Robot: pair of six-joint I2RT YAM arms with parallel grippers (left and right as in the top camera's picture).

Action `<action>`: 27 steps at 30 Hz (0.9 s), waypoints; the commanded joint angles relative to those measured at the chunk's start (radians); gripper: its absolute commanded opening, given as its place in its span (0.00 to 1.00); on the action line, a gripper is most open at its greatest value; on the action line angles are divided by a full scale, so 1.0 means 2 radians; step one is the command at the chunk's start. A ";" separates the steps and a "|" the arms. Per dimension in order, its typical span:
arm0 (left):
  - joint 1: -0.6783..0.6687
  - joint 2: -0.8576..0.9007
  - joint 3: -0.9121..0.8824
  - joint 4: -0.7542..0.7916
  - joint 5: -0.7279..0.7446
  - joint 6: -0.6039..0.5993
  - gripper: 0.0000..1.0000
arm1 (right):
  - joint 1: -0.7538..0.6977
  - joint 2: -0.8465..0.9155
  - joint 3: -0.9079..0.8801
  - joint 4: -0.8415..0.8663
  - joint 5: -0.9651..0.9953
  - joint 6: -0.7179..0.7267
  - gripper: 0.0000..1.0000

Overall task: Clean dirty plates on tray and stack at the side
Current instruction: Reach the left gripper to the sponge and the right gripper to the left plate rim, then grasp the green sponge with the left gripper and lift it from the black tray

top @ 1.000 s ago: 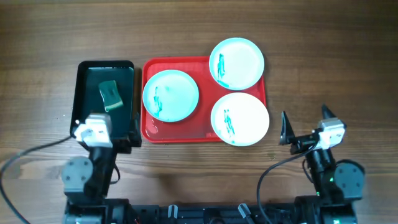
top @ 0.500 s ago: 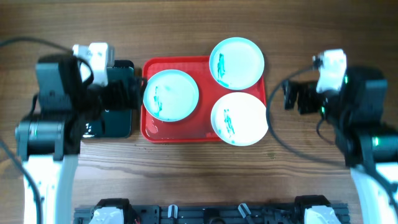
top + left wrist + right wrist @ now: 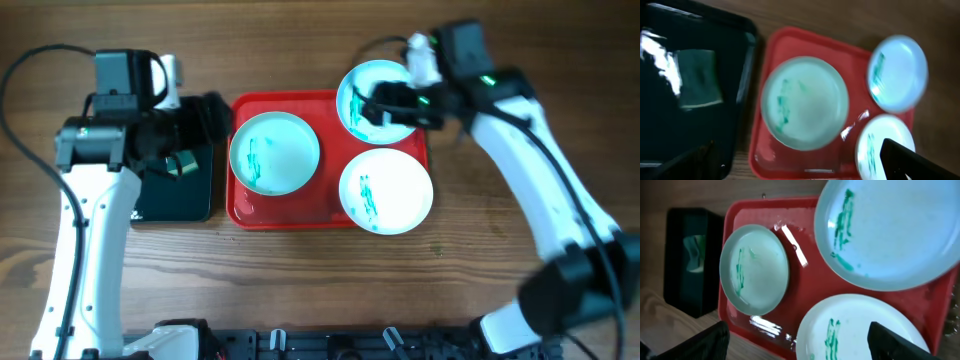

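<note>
Hovering over a brown wooden table [image 3: 300,40] with long grain running side to side, I hold both arms above the trays. My left gripper [image 3: 797,152] hangs with its fingers spread wide and nothing between them. It is over the right edge of the dark tray [image 3: 165,200], next to the red tray [image 3: 290,212]. A green sponge [image 3: 699,79] lies flat in the dark tray.

My right gripper [image 3: 797,330] is likewise spread and empty above the far plate [image 3: 400,80], which sits at the red tray's far right corner and juts past the rim. The left plate [image 3: 274,152] lies wholly inside the red tray. The near plate [image 3: 395,190] overlaps the tray's right and near rim, just beside the far plate. All three plates carry teal smears.

Wet patches glint on the red tray's floor. The two trays lie side by side, and they do not touch. Wood reaches the edges of the overhead view, and a black rail [image 3: 330,345] runs along the table's near side.
</note>
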State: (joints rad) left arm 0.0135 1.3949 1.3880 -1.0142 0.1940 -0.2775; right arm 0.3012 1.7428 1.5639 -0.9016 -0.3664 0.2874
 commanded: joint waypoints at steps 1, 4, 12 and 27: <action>0.036 0.006 0.016 -0.010 -0.090 -0.065 1.00 | 0.054 0.091 0.089 -0.014 0.053 0.018 0.83; 0.051 0.029 0.016 -0.025 -0.173 -0.059 1.00 | 0.088 0.146 0.099 0.018 0.075 0.038 0.77; 0.052 0.088 0.016 -0.027 -0.171 -0.043 0.91 | 0.131 0.241 0.098 0.045 0.111 0.067 0.66; 0.052 0.124 0.016 -0.020 -0.170 -0.051 0.81 | 0.147 0.280 0.074 0.065 0.094 0.132 0.04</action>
State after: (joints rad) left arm 0.1143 1.6089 1.4036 -1.0653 -0.1341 -0.3653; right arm 0.5804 2.2749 1.7325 -0.7769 -0.1753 0.5320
